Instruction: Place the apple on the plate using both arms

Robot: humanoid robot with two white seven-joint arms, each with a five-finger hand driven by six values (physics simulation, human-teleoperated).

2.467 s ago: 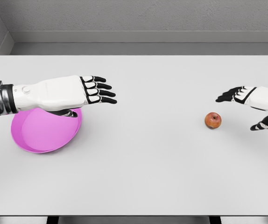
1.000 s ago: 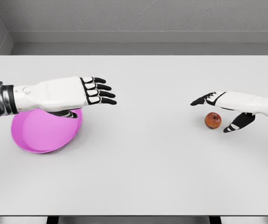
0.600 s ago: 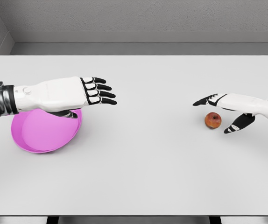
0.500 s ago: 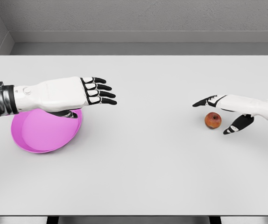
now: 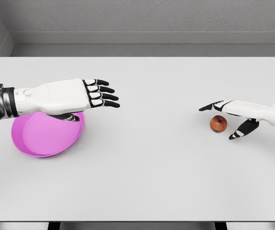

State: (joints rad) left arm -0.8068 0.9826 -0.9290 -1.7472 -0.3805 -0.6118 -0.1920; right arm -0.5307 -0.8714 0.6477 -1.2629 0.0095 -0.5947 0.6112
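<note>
the red apple (image 5: 218, 123) sits on the white counter (image 5: 147, 163), over on the right side. the right hand (image 5: 238, 111) hangs right over it, fingers (image 5: 209, 107) stretched out flat past the apple's far side, thumb (image 5: 240, 131) angled down just beside its right flank, nothing gripped. across the counter, well apart from the apple, the pink plate (image 5: 41, 136) lies on the left. the left hand (image 5: 97, 93) hovers over the plate's far rim, palm down, black-tipped fingers spread and pointing toward the middle of the counter, holding nothing. a grey wall runs behind.
</note>
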